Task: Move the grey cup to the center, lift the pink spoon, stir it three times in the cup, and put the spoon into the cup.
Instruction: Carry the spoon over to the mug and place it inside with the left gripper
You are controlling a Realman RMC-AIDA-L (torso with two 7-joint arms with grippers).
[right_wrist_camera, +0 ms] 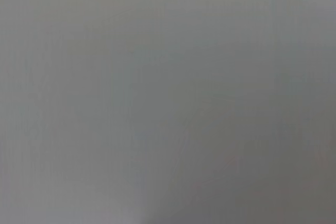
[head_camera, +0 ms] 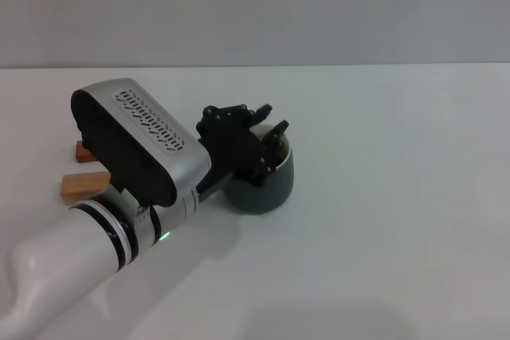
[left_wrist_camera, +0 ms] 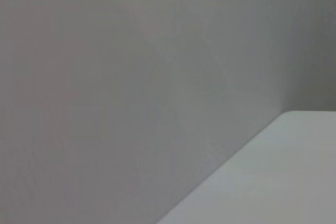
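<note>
Two wooden blocks (head_camera: 82, 174) behind left arm (head_camera: 119, 189)

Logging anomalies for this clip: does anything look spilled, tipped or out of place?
Nothing stands out. The grey cup sits upright on the white table with no spill visible, the left gripper at its rim. Two wooden blocks lie behind the arm.
</note>
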